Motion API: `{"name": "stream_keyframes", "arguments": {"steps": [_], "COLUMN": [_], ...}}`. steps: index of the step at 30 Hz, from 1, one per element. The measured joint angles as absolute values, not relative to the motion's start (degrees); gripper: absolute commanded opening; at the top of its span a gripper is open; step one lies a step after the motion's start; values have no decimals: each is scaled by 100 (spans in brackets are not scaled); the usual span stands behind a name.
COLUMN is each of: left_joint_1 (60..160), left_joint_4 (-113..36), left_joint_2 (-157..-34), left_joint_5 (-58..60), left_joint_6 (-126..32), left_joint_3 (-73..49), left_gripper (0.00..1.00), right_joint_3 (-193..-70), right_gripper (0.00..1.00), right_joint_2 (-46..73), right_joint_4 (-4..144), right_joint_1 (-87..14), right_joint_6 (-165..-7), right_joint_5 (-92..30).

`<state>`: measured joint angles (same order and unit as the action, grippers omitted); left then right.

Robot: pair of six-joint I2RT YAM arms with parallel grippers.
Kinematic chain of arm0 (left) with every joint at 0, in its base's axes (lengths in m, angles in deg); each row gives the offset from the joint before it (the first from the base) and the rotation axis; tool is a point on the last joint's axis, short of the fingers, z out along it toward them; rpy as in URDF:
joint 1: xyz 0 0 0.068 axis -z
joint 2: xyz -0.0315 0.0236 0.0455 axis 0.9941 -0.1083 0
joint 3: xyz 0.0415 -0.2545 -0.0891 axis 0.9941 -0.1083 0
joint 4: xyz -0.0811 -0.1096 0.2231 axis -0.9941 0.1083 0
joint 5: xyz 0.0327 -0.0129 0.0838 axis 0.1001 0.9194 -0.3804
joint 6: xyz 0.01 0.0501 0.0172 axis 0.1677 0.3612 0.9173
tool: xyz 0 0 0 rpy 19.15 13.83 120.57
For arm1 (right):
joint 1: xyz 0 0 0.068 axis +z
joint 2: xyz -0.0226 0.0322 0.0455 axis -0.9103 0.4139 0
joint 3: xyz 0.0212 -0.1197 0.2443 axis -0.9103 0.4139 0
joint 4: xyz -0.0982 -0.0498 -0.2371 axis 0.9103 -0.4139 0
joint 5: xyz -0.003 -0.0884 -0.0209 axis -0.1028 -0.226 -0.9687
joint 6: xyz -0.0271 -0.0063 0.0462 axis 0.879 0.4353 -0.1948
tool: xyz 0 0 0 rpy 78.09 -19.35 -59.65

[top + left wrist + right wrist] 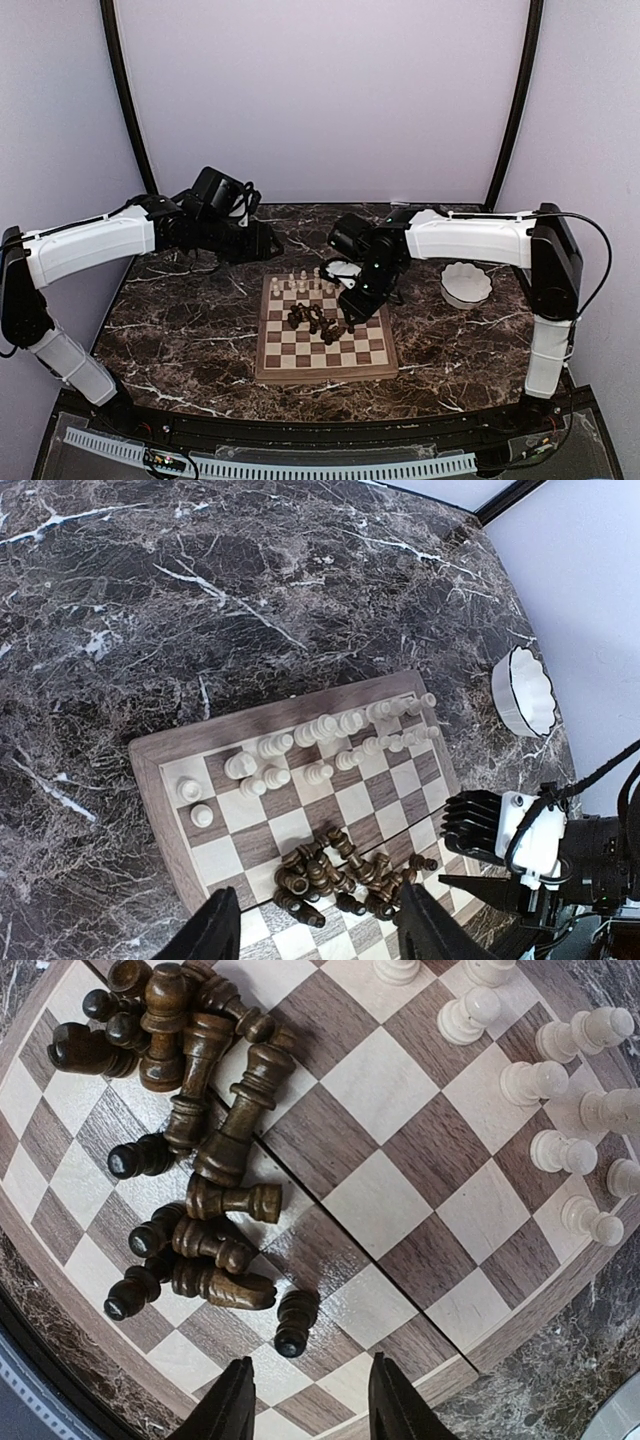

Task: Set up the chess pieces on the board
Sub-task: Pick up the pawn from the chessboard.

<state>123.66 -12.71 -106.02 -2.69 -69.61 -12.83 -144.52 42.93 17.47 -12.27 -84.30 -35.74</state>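
Note:
The board [368,369] lies mid-table. Cream pieces [303,282] stand in its two far rows; they also show in the left wrist view [320,727] and the right wrist view [535,1080]. Dark brown pieces [318,319] lie toppled in a heap mid-board, seen too in the left wrist view [345,875] and the right wrist view [205,1130]. My right gripper [308,1405] is open and empty over the board's right edge, just short of a lone dark pawn [294,1322]. My left gripper [318,930] is open and empty, high above the board's far left.
A white scalloped bowl [466,284] stands on the dark marble table [180,330] right of the board; it also shows in the left wrist view [525,690]. Another white object [340,268] sits behind the right gripper. Walls close in behind.

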Motion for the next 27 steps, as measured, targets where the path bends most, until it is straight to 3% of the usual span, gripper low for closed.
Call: {"name": "stream_keyframes", "arguments": {"steps": [15,27], "left_joint_1": [12366,12366], "left_joint_4": [-1271,-1273], "left_joint_2": [-10593,-10593], "left_joint_5": [-253,-242], "left_joint_6": [-6982,-6982], "left_joint_3": [-1373,-1401], "left_gripper": [55,55], "right_joint_3": [-14450,-14450], "right_gripper": [29,3], "right_joint_2": [4483,4610], "right_joint_4": [1795,1824], "right_joint_1": [-1201,-1197], "right_joint_6": [-8456,-8561], "right_joint_5": [-3476,-3362]}}
